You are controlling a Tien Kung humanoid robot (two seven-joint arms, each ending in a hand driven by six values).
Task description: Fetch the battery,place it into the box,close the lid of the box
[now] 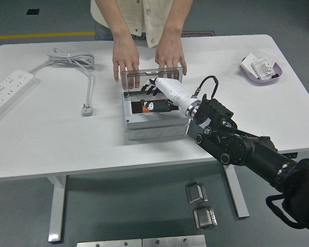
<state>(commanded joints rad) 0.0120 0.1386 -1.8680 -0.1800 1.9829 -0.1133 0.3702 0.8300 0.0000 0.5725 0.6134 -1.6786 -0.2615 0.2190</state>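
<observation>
I am watching my right hand (162, 86) reaching in from the lower right of the frame, its black arm crossing the table's (51, 144) near edge and its white shell hanging over the grey box (154, 116) at the centre of the frame. The dark fingers (150, 88) are spreading loosely toward the upright clear lid (152, 77) and are gripping nothing. The battery (155, 107), an orange piece, is lying inside the box's dark recess just below and left of my fingertips, apart from them. A person is standing at the far side, at the top centre of the frame, with one hand (125, 59) resting over the lid's upper left edge and the other hand (170, 54) over its upper right edge, keeping the lid standing open. At the far left of the frame a white power strip (7, 93) is lying flat, and its grey cable (74, 60) is looping across the upper left and running down to a plug (87, 109) left of the box. In the upper right a purple tray (261, 69) is holding small white packs. Below the table, at the bottom centre, two metal blocks (200, 205) are sitting on the floor. My left arm is not showing anywhere.
</observation>
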